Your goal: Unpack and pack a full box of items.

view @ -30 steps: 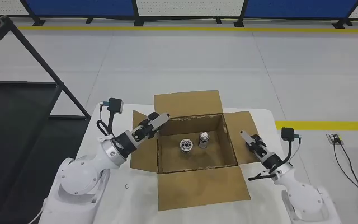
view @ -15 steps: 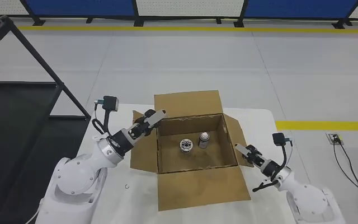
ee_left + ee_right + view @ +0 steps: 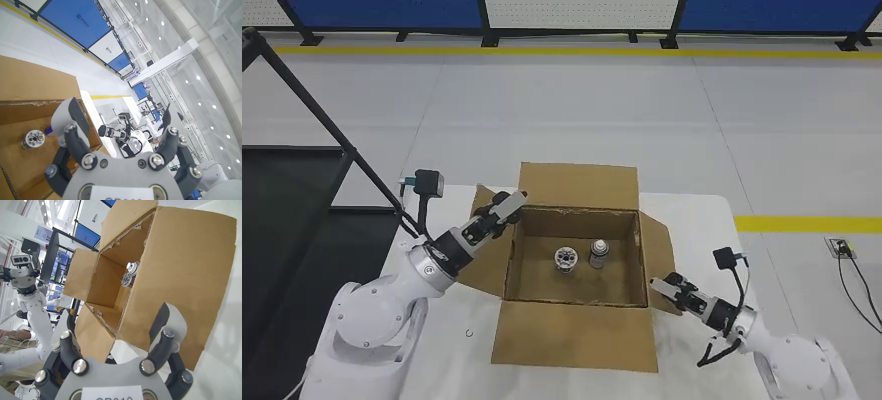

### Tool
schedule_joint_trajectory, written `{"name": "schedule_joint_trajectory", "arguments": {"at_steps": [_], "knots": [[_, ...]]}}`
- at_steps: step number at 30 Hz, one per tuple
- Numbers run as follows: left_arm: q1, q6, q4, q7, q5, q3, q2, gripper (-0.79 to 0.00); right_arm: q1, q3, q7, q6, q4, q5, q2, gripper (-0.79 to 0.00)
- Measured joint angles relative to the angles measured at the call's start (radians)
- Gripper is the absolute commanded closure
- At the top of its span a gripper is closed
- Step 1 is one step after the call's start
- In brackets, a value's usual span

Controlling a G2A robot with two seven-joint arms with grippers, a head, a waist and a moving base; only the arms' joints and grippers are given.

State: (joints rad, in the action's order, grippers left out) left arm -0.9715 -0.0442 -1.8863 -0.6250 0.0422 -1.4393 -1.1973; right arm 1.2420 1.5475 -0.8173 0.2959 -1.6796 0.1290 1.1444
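Note:
The open cardboard box (image 3: 577, 185) stands mid-table with its flaps spread. Inside it are a round metal spool (image 3: 567, 259) and a spray can (image 3: 597, 252), both upright; the spool (image 3: 33, 139) and the can (image 3: 132, 267) also show in the wrist views. My left gripper (image 3: 504, 203) is open just above the box's left flap (image 3: 487, 240), with nothing between its fingers (image 3: 77, 113). My right gripper (image 3: 662, 285) is open at the front right corner, and the box's corner (image 3: 113, 339) lies between its fingers (image 3: 163, 317).
The white table (image 3: 702, 215) has bare room to the right of the box and along its left front. A small ring (image 3: 470, 333) lies on it near the left front. A black frame (image 3: 302, 110) stands off the table's left side.
The box has slid to the left and its right flap has tipped up. My right gripper came nearer and inward to the front right corner. My left gripper drew back to the left.

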Motion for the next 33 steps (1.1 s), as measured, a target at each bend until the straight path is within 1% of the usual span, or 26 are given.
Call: {"name": "schedule_joint_trajectory", "arguments": {"at_steps": [4,10,13,17,22,33], "knots": [[-0.005,-0.001,-0.004,0.003,0.003,-0.007,0.003,-0.785,0.000,-0.010,-0.013,-0.006,-0.006,0.010,-0.004,-0.785],[-0.013,-0.002,-0.006,0.007,0.010,-0.014,0.006,-0.785,-0.016,-0.037,-0.026,-0.043,0.002,0.044,-0.008,-0.785],[-0.017,-0.002,-0.007,0.008,0.013,-0.018,0.008,-0.785,-0.031,-0.053,-0.021,-0.070,0.010,0.063,-0.009,-0.785],[-0.021,-0.002,-0.008,0.008,0.014,-0.021,0.010,-0.785,-0.045,-0.068,-0.017,-0.081,0.022,0.061,-0.010,-0.785],[-0.024,0.000,-0.008,0.013,0.017,-0.021,0.012,-0.785,-0.050,-0.071,-0.008,-0.080,0.027,0.053,-0.013,-0.785],[-0.030,-0.011,-0.015,0.028,0.025,-0.025,0.017,-0.785,-0.014,-0.029,0.085,-0.012,-0.029,-0.045,-0.017,-0.785]]}}
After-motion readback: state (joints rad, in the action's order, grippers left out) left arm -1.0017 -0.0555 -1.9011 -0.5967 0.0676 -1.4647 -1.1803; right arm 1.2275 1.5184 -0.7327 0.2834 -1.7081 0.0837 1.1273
